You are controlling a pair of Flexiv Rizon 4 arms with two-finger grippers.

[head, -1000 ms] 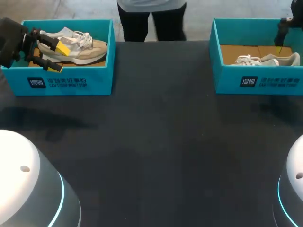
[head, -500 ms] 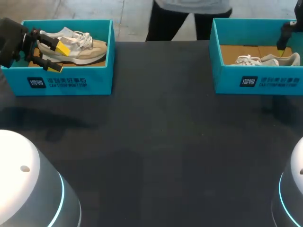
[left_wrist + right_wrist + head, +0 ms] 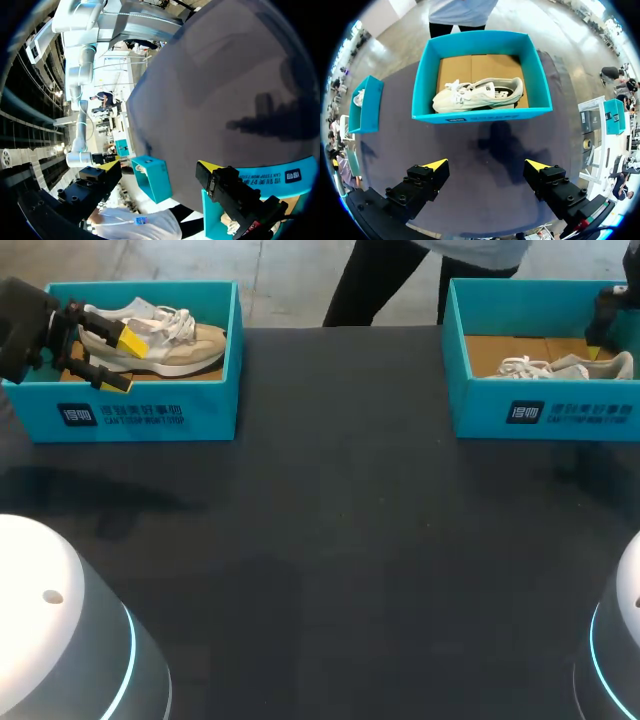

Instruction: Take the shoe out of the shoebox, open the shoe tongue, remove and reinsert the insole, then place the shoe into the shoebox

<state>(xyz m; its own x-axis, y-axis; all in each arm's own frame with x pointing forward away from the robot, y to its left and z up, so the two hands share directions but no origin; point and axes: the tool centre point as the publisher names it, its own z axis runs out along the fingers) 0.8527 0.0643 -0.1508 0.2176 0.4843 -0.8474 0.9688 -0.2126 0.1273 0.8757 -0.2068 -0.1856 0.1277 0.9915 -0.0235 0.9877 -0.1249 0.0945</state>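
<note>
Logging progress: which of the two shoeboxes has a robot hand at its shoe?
The left shoebox, holding the tan shoe, not the white shoe; the left hand is at its heel.

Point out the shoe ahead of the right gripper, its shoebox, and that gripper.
shoe [image 3: 480, 95], right wrist view, middle of its side.
shoebox [image 3: 500, 114], right wrist view, its near wall.
right gripper [image 3: 487, 166], right wrist view, midway between its yellow tips.

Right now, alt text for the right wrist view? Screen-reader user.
A pale shoe lies in an open teal shoebox on the dark table, ahead of the right hand, whose two yellow-tipped fingers stand wide apart with nothing between them. A second teal box sits beside the first.
</note>
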